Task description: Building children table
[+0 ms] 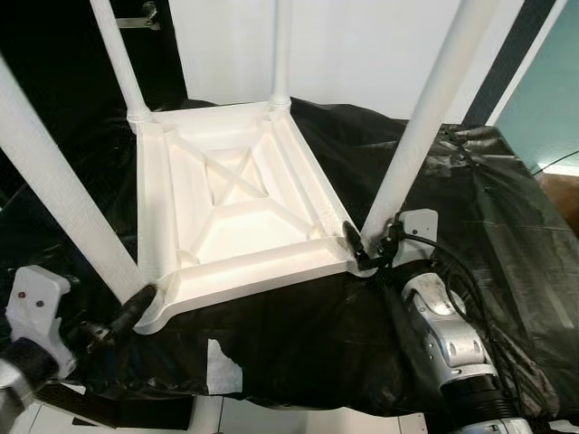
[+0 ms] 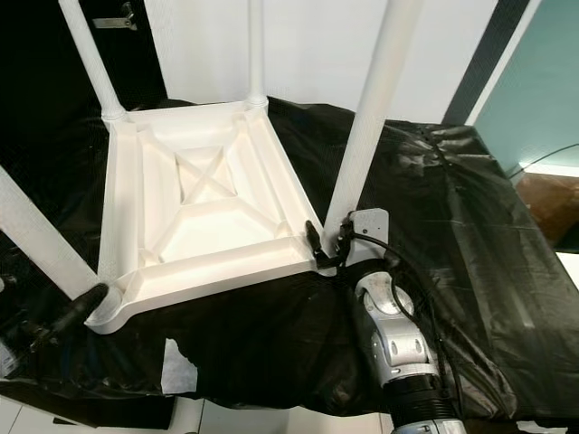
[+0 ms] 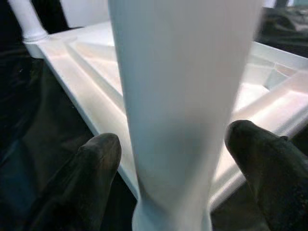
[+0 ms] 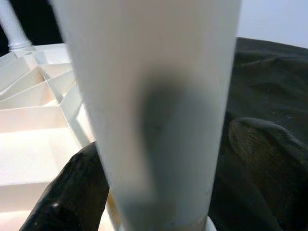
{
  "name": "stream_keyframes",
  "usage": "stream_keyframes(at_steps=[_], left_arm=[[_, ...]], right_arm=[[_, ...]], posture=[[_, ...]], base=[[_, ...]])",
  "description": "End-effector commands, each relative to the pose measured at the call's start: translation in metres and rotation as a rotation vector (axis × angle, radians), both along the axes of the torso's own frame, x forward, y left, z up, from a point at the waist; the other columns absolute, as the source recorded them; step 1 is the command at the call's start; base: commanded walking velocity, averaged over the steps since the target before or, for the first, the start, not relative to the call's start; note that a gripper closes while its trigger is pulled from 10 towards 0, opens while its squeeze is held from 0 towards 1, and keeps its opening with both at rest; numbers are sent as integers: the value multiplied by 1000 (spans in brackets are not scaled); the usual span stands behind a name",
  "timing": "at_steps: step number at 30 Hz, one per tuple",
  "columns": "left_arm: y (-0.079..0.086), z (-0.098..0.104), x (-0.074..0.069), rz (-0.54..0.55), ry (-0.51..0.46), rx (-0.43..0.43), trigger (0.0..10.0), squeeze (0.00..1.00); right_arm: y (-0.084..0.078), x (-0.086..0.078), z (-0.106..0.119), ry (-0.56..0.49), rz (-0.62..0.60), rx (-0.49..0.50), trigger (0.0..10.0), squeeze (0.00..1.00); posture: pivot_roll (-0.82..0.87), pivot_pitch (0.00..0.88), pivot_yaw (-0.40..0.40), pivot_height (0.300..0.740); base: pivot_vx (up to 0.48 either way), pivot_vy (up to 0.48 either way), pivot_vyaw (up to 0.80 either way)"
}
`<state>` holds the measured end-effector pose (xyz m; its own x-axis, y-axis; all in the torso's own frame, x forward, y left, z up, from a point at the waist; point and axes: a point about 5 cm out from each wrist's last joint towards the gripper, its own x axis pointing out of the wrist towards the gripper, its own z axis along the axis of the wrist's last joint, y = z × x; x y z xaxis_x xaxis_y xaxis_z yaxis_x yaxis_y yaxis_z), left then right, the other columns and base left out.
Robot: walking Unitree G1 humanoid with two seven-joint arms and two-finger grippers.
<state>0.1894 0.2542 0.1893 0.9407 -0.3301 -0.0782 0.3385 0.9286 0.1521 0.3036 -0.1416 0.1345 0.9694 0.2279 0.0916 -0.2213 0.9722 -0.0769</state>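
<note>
A white children's table (image 1: pixel 237 192) lies upside down on black plastic sheeting, its ribbed underside facing up and its legs pointing upward. My left gripper (image 1: pixel 136 304) is at the base of the near-left leg (image 1: pixel 63 203); in the left wrist view its fingers (image 3: pixel 98 166) are open on both sides of that leg (image 3: pixel 183 96). My right gripper (image 1: pixel 371 242) is at the base of the near-right leg (image 1: pixel 425 117), and its fingers (image 4: pixel 82 187) are open on both sides of the leg (image 4: pixel 154 96). Two far legs (image 1: pixel 118 54) stand at the back corners.
Black plastic sheeting (image 1: pixel 479 208) covers the work surface and wrinkles to the right. A white patch (image 1: pixel 222 366) shows through a tear near the front edge. A white wall (image 1: pixel 362 45) stands behind, a teal wall (image 1: pixel 552 99) at right, and cables (image 1: pixel 470 271) run along my right arm.
</note>
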Motion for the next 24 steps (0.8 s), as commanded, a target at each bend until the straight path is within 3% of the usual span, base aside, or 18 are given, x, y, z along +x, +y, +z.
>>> stream_keyframes(at_steps=[1, 7, 9, 14, 24], left_arm=[[-7, 0, 11, 79, -50, -86, 10000, 0], [-8, -1, 24, 185, -92, -171, 10000, 0], [-12, -3, 33, 294, -122, -232, 10000, 0], [-22, -4, 43, 418, -166, -310, 10000, 0], [-26, -12, 56, 519, -160, -384, 10000, 0]], right_arm=[[1, -1, -5, 21, 7, -5, 10000, 0], [2, -3, -5, 23, 13, -7, 10000, 0], [4, -6, -8, 32, 12, -2, 10000, 0], [8, -13, -12, 54, 10, 35, 10000, 0], [12, -33, -13, 106, 50, 163, 10000, 0]], posture=[[86, 58, -58, 740], [84, 57, -54, 740], [79, 58, -46, 740], [72, 53, -36, 740], [40, 45, -13, 740]], base=[[0, 0, 0], [0, 0, 0], [0, 0, 0], [0, 0, 0], [0, 0, 0]])
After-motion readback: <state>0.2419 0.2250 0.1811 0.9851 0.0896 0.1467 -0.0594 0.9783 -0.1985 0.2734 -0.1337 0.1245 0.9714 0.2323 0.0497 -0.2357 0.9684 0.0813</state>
